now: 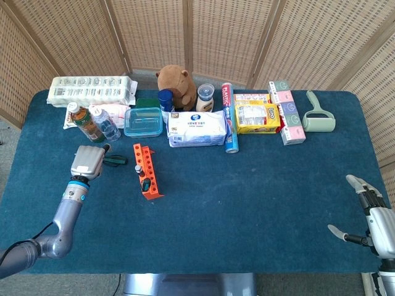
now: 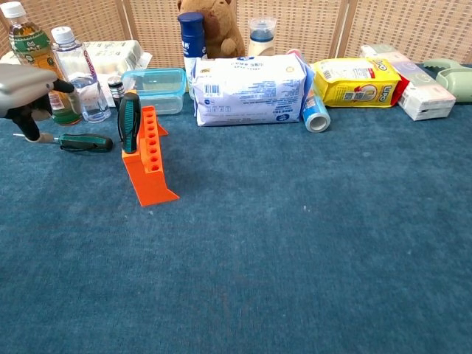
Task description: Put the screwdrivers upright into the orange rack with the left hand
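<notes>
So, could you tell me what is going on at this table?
The left hand is over the shaft of a green-handled screwdriver lying flat on the table, not yet holding it. Another screwdriver already stands upright in the orange rack. The right hand hangs open, far from both.

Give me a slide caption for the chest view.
Left robot hand hovers over a screwdriver lying beside the orange rack.
</notes>
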Controlling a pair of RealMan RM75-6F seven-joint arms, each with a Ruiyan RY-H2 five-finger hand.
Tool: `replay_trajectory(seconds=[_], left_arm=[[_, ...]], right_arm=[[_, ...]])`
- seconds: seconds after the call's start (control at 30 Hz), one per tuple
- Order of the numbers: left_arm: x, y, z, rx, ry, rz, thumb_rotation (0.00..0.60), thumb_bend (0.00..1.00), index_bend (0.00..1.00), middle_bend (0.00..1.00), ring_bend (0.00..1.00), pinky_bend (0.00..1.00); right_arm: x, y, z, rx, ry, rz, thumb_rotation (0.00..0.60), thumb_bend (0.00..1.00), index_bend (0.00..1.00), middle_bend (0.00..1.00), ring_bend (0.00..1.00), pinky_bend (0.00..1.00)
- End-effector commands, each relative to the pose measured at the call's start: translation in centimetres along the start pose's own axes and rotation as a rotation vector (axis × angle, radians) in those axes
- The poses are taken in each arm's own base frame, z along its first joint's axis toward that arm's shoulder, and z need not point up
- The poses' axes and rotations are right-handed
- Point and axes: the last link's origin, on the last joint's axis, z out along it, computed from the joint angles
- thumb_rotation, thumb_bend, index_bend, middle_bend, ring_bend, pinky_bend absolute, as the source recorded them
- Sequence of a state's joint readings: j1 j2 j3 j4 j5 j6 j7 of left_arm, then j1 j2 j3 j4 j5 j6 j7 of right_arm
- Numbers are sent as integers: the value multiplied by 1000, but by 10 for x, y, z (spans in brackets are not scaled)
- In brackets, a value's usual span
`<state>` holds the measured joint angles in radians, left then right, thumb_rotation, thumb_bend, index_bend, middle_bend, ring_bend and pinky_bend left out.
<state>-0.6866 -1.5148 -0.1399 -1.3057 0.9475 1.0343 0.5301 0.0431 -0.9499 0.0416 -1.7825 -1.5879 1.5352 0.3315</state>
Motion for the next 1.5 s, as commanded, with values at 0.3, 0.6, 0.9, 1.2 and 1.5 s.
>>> replay_trajectory(seconds=[0.3, 0.6, 0.9, 1.2, 1.5], left_arm=[[-8, 13, 12, 10, -41, -5, 600, 268, 346, 981, 1000, 967], [-10, 15, 15, 32, -46, -39, 600, 267, 346, 981, 1000, 967], [-15, 22, 18, 24, -54, -32, 600, 268, 346, 981, 1000, 967], [-23, 33, 22, 18, -56, -20, 600, 273, 346, 981, 1000, 968], [-26, 42, 28, 32, -49, -6, 600, 284, 346, 981, 1000, 967]], right_arm=[[-1, 1, 1, -7, -4, -2, 600, 163, 4, 97, 94, 89], [-1, 1, 0, -5, -4, 2, 600, 163, 4, 97, 94, 89], [-2, 1, 0, -4, -10, 5, 600, 163, 4, 97, 94, 89], [-1, 3, 0, -12, -9, 10, 600, 163, 4, 97, 93, 89], [-1, 5, 2, -20, -14, 21, 600, 163, 4, 97, 94, 89]])
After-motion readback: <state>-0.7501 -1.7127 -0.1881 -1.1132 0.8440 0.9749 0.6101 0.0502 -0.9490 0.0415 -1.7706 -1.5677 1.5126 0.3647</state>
